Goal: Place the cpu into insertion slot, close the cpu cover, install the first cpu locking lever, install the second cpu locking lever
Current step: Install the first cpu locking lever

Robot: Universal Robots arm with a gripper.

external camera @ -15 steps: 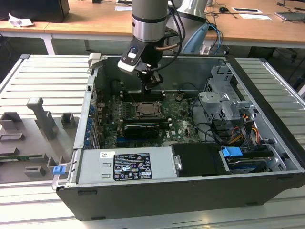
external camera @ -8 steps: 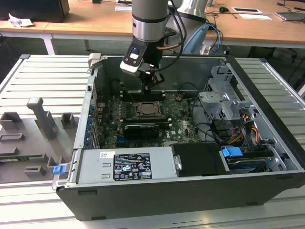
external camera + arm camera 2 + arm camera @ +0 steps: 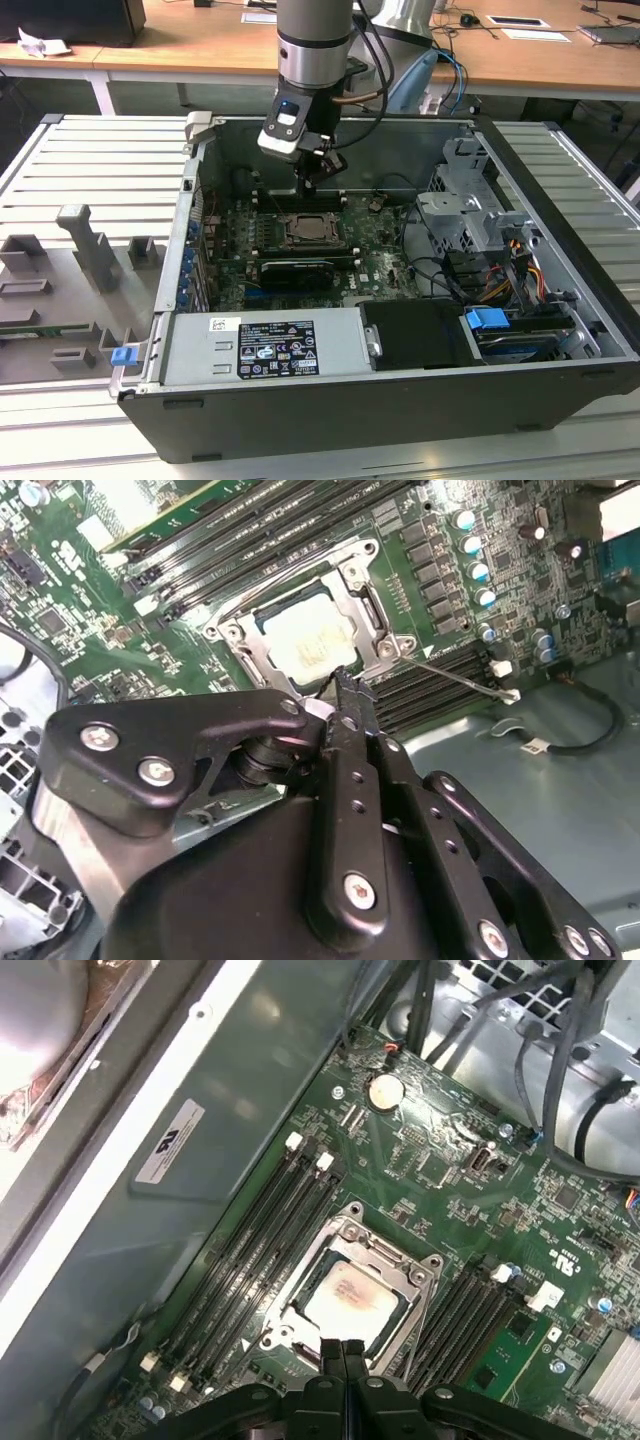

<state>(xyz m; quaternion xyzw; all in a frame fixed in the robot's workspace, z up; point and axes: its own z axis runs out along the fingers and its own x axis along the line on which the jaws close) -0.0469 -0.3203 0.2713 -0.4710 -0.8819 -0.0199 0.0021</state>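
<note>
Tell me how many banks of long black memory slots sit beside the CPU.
2. One bank runs between the cpu and the grey case wall; the other bank lies on the cpu's opposite side. More board may be hidden under the gripper.

This looks like a robotics lab or test workshop set up in an office-like room. A ribbed grey aluminium worktop (image 3: 90,160) carries an open black desktop computer case (image 3: 300,430) and blocky grey plastic fixtures (image 3: 85,240). A silver jointed robot arm (image 3: 315,40) hangs over the case. Behind stand light wooden desks (image 3: 200,45) with white papers (image 3: 540,35) on them.
</note>
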